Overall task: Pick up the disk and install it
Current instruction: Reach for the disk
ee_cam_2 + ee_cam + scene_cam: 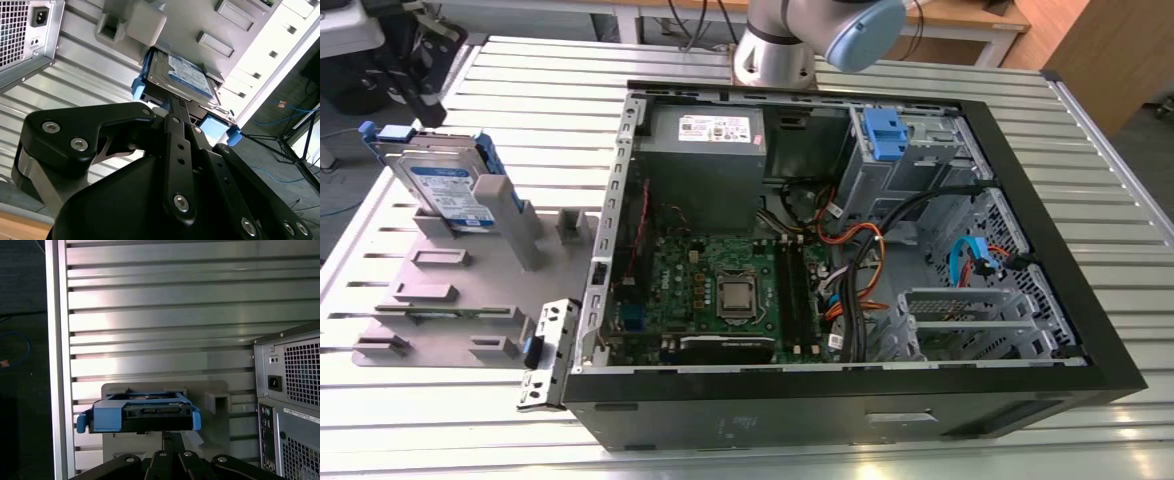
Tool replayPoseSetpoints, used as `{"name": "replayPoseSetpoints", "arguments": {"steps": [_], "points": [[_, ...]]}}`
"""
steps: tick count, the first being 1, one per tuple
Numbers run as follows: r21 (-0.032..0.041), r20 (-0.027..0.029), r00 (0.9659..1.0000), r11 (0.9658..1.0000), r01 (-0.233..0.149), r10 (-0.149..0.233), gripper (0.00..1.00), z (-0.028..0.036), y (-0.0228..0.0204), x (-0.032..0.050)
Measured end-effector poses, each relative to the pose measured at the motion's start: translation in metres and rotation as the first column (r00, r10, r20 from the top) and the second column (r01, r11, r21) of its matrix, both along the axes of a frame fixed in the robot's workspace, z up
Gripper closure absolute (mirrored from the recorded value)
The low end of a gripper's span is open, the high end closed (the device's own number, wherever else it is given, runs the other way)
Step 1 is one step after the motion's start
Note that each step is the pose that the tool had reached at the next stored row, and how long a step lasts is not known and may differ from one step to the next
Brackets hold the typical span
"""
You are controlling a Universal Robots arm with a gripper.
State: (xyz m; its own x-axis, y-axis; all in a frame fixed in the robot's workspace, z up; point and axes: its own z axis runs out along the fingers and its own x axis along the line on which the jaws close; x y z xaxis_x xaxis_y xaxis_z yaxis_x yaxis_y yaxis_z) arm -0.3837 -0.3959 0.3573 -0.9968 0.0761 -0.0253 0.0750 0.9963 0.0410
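well, jaws look pressed together: in both wrist views the gripper shows its black links narrowing to one thin stem, no gap showing. the stem's tip sits right at the disk; can't tell if it touches. in the first wrist view the disk is end-on: blue carrier face w/ a tab at each side, dark edge beneath. in the second wrist view its silver flat side w/ the white-and-blue label shows, blue corners at both ends.

in the exterior view the disk stands on edge, leaning a bit, in the grey holder, label toward the camera, blue frame round it. the holder lies on the slatted metal table, to the exterior view's left of the case and just beside it.

the case lies on its side, open on top. inside: grey psu at the far end, green mobo in the middle, a blue bracket in the drive bay, orange & black cables btw mobo and bays. the arm rises behind the case. the case shows its rear in both wrist views, w/ power socket & vent grille. past the table edge in the first wrist view, a blue cable lies on dark floor.
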Motion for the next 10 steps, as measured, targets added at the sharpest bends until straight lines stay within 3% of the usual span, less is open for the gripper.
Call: {"name": "replayPoseSetpoints", "arguments": {"steps": [10], "points": [[-0.0017,-0.0001,1.0,1.0,0.0,0.0,0.89,-0.0119,0.0038,-0.0186]]}}
